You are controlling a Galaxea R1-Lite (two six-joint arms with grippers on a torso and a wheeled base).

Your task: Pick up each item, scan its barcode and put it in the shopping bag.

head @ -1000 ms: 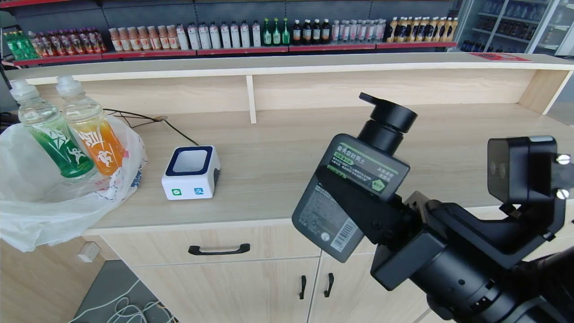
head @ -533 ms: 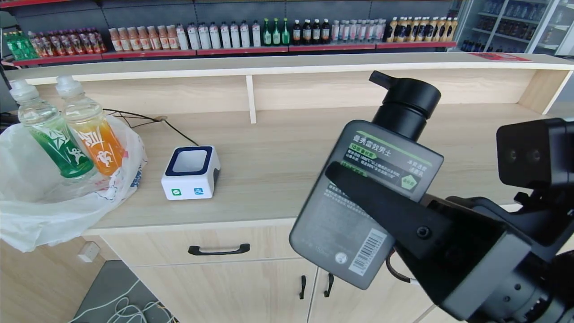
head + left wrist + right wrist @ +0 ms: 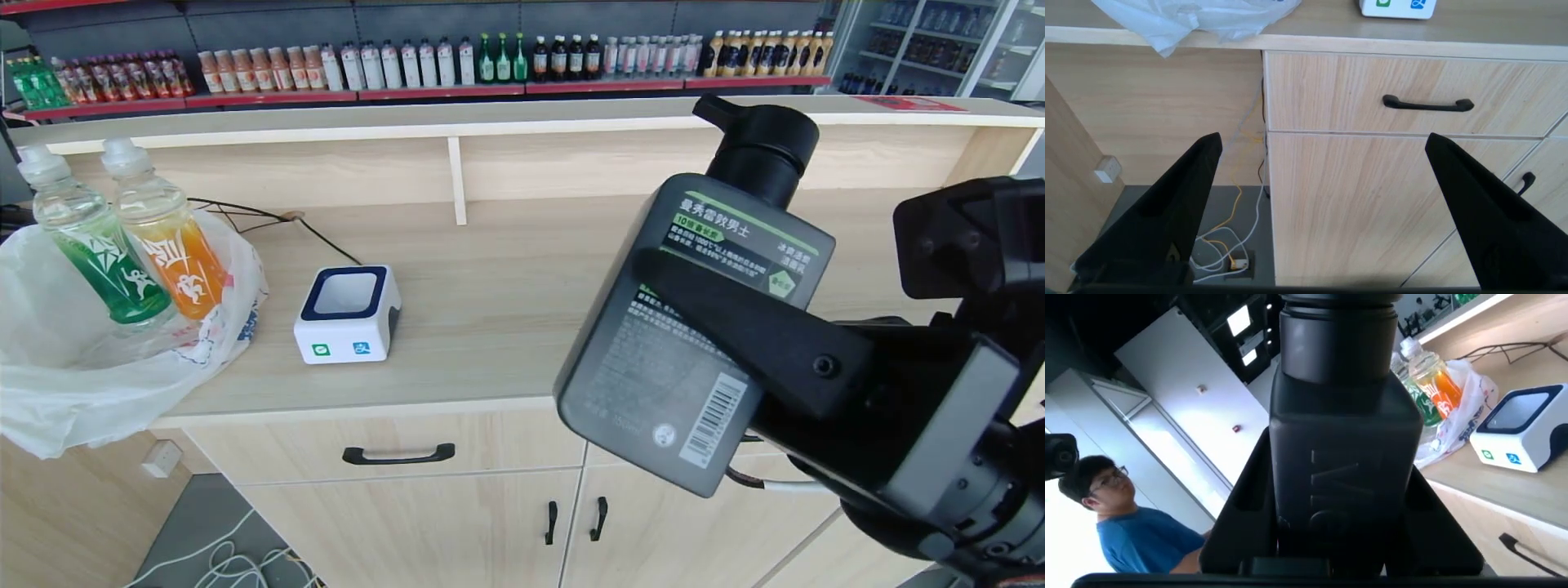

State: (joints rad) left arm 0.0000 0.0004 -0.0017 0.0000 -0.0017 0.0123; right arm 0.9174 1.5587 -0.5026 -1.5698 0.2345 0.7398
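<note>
Progress: two plastic drink bottles (image 3: 163, 237) in white plastic bag (image 3: 49, 384); right gripper (image 3: 661, 282) clamps dark grey pump bottle (image 3: 645, 384), likely unscanned; white box scanner (image 3: 349, 314) to its left.

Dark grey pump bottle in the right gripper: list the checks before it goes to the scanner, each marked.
Right gripper shut on the dark grey pump bottle: ok.
Barcode clear of the fingers: ok.
Barcode turned toward the white box scanner: not ok, it faces the head camera.
Scanner window uncovered: ok.
Left gripper open, low before the light wood drawer: ok.
Room left in the white plastic shopping bag: cannot tell.
</note>
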